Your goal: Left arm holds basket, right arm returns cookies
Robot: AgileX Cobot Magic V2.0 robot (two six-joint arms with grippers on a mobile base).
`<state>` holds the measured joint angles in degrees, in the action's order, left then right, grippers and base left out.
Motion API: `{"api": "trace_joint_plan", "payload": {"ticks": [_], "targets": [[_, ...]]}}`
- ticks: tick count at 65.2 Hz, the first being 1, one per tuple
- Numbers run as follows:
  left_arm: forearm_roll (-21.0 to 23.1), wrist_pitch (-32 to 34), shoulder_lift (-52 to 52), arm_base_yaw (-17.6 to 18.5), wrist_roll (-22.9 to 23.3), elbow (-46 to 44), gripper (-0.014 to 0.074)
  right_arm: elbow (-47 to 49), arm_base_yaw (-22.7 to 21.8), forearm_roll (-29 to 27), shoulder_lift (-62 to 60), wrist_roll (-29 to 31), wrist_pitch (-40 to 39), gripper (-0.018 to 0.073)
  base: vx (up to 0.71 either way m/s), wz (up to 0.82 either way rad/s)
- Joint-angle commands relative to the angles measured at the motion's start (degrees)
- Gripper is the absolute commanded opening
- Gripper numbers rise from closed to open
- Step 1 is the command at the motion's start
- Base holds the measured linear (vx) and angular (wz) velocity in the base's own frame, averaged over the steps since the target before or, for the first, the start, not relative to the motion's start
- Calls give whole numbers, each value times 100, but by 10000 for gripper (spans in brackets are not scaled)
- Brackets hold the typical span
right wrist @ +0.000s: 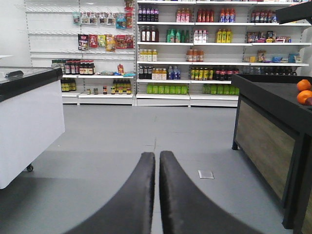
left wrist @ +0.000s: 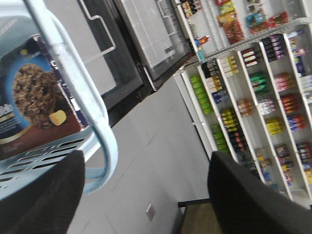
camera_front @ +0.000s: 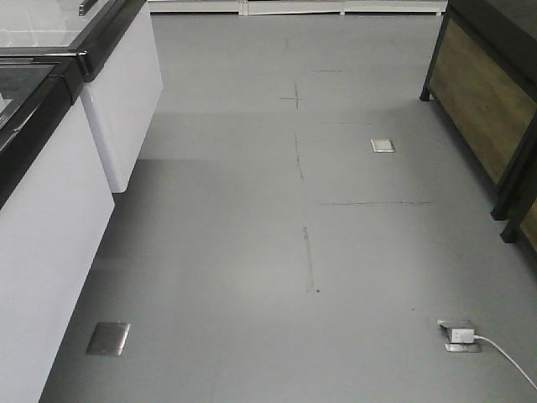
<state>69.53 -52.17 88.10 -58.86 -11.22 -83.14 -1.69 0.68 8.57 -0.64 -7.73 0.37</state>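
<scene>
In the left wrist view the light blue basket (left wrist: 46,151) hangs at the left, its loop handle (left wrist: 105,134) curving down beside my left finger. The cookies (left wrist: 39,102), a dark box picturing a chocolate cookie, stand inside it. My left gripper (left wrist: 146,163) has its jaws wide apart with only floor between them; the handle lies against the left finger (left wrist: 44,195), and I cannot tell whether it rests on it. My right gripper (right wrist: 157,156) is shut and empty, pointing along the aisle over the floor. Neither arm shows in the front view.
White freezer cabinets (camera_front: 59,210) line the left of the aisle. A black-framed wooden stand (camera_front: 482,101) with oranges (right wrist: 303,85) is at the right. Stocked shelves (right wrist: 195,53) stand at the far end. Floor sockets (camera_front: 107,338) and a plugged box with white cable (camera_front: 460,334) lie on the floor.
</scene>
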Motion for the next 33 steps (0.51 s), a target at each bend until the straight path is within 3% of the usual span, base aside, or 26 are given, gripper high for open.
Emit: {"api": "trace_joint_plan", "payload": {"ticks": [1, 33], "targets": [[825, 88, 34, -27, -315, -197, 563, -97, -6, 37, -79, 18, -432, -10, 0, 0], [2402, 11, 1023, -27, -467, -197, 578, -97, -6, 37, -79, 18, -432, -10, 0, 0]]}}
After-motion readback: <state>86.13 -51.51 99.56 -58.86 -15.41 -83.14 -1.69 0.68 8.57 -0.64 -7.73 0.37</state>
